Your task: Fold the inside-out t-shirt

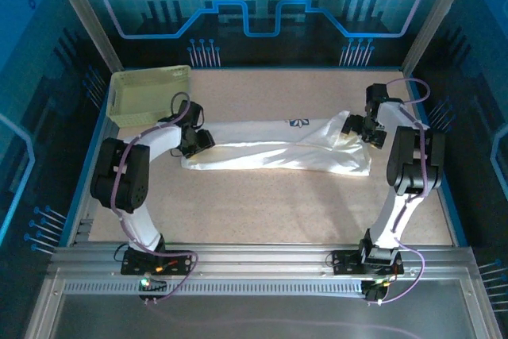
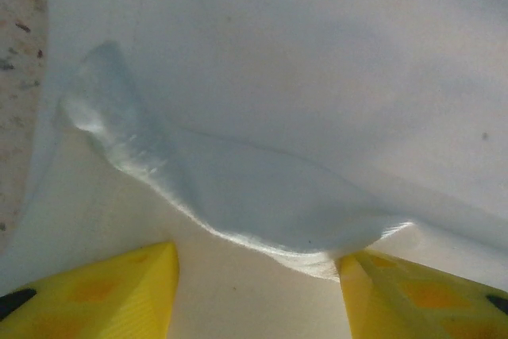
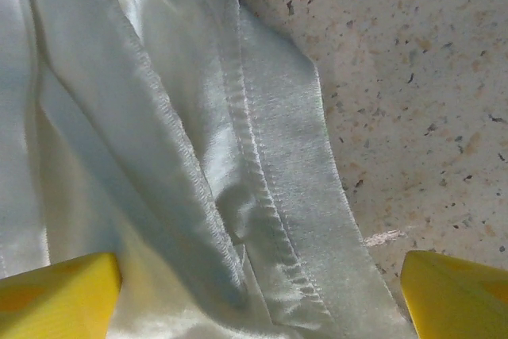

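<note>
White short-sleeved cloth t-shirt (image 1: 270,148) lies stretched left-right across middle of speckled beige worktop (image 1: 278,212), small blue print on its far edge. Left hand (image 1: 198,139) at shirt's left end, yellow fingers (image 2: 95,295) spread over a raised cloth fold. Right hand (image 1: 355,126) at bunched right end, fingers (image 3: 456,295) spread wide over stitched hem. Pale yellow-green lattice plastic basket (image 1: 151,94) in far-left corner.

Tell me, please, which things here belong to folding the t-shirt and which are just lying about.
Belong to the job: the t-shirt, the left tool, the right tool.
Just lying about: the lattice basket.
</note>
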